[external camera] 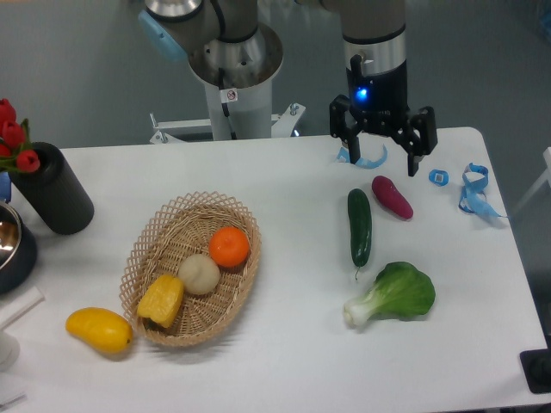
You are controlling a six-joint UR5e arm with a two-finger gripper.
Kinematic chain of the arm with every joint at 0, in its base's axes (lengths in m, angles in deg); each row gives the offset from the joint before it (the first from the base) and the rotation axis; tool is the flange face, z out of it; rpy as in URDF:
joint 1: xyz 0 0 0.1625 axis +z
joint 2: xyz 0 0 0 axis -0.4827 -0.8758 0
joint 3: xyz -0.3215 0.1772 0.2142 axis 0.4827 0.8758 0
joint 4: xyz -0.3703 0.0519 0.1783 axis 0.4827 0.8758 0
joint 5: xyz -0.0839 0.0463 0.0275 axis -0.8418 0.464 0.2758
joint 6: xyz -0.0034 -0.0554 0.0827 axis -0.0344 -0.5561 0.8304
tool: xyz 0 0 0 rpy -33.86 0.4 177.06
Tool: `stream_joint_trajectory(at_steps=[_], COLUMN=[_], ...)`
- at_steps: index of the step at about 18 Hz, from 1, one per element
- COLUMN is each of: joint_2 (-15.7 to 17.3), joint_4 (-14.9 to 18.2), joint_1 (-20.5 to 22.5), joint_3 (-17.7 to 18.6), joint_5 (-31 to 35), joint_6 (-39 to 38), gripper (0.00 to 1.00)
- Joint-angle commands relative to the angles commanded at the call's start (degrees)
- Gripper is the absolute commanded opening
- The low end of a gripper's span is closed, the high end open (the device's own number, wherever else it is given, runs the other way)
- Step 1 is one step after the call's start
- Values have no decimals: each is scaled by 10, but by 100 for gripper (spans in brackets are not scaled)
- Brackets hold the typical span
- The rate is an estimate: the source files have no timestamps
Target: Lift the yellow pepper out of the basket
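In the basket (142, 258), yellow pepper (162, 301) beside orange (230, 247), fingers (415, 163) spread wide, empty, no legible writing.

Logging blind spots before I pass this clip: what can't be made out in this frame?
- Yellow pepper: underside hidden against the basket.
- Metal bowl: cut off by the left edge.
- Red flowers: partly cropped at left.
- Dark object: cut off at the lower right corner, unidentifiable.
- Gripper: arm above cropped by the top edge.

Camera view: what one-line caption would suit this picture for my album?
Open pincer hovers over the table's far side, away from the yellow pepper lying in the wicker basket beside an orange.
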Motion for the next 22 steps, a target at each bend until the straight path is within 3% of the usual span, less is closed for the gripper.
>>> stream_joint_trajectory(at_steps=[15, 19, 22], joint_2=[0, -1, -6], joint_4=[-2, -3, -4], joint_1=[4, -8, -20], joint_3=[19, 21, 18], joint_5=[-40, -48, -97], joint_6=[-3, -99, -155], gripper=[100, 100, 100])
